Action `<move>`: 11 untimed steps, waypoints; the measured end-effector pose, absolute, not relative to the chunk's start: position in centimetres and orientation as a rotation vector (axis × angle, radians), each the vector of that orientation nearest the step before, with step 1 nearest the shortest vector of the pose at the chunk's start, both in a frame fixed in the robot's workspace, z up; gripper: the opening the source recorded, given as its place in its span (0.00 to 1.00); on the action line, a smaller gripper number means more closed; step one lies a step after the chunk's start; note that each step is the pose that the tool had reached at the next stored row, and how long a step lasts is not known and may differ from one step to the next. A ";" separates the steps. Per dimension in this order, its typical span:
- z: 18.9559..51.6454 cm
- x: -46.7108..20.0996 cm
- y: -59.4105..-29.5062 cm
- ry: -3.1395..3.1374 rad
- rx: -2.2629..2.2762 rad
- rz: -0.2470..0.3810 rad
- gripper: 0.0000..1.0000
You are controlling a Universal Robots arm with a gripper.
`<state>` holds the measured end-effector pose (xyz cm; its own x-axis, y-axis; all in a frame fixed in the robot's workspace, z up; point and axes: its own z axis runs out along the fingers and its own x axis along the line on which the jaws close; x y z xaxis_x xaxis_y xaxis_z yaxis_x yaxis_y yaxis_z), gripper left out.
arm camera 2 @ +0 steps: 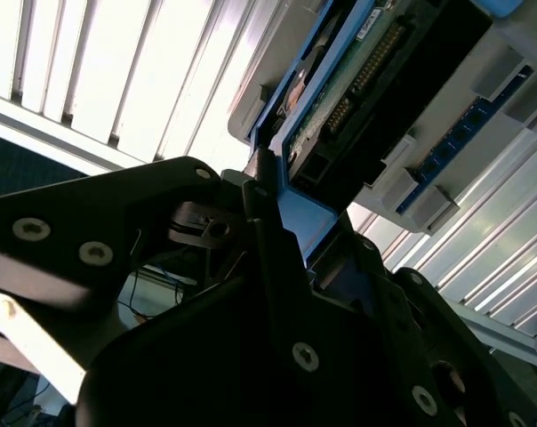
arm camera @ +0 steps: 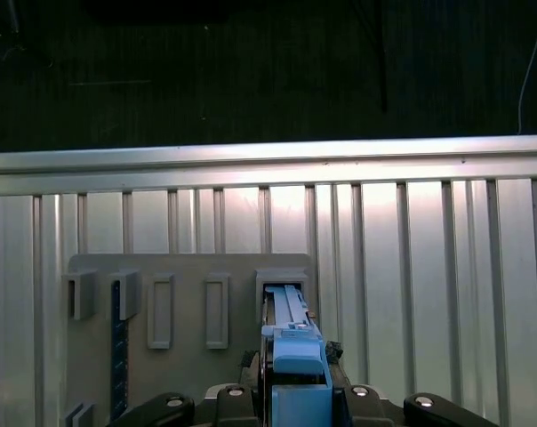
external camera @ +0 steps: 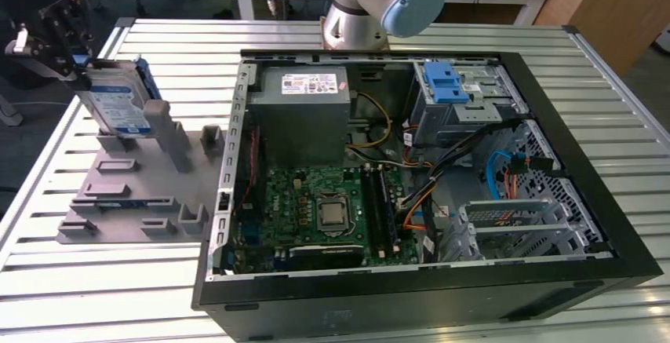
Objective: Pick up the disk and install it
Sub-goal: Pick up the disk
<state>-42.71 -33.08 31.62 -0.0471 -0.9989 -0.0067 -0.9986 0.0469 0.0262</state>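
The disk [external camera: 118, 103] stands on edge at the far end of the grey fixture plate [external camera: 125, 194], at the exterior view's left. It is silver with a white-and-blue label and blue side rails. My gripper [external camera: 87, 62] is over its top edge and shut on it. In the first wrist view the disk's blue rail [arm camera: 295, 356] runs between the fingers, over a slot of the fixture [arm camera: 282, 280]. In the second wrist view the disk's green circuit-board side [arm camera 2: 357, 80] faces the camera, with black fingers [arm camera 2: 264, 213] pressed on the blue rail. Whether the disk rests in its slot or hangs just above it, I cannot tell.
An open black computer case [external camera: 597, 225] lies to the right on the slatted metal table [external camera: 105, 296]. It holds a grey box with a white sticker [external camera: 304, 103], a silver cage with a blue latch [external camera: 453, 92], a green motherboard [external camera: 314, 209] and loose cables. The arm's base [external camera: 362, 13] stands behind it.
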 end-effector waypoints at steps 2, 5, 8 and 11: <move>31.7 -42.7 -33.1 -2.263 2.159 -0.037 0.36; 31.9 -42.7 -33.1 -2.263 2.159 -0.037 0.36; 32.1 -42.7 -33.1 -2.263 2.159 -0.037 0.36; 32.3 -42.7 -33.1 -2.263 2.159 -0.037 0.36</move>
<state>-42.71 -33.08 32.27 -0.0471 -0.9989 -0.0067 -0.9986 0.0469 0.0261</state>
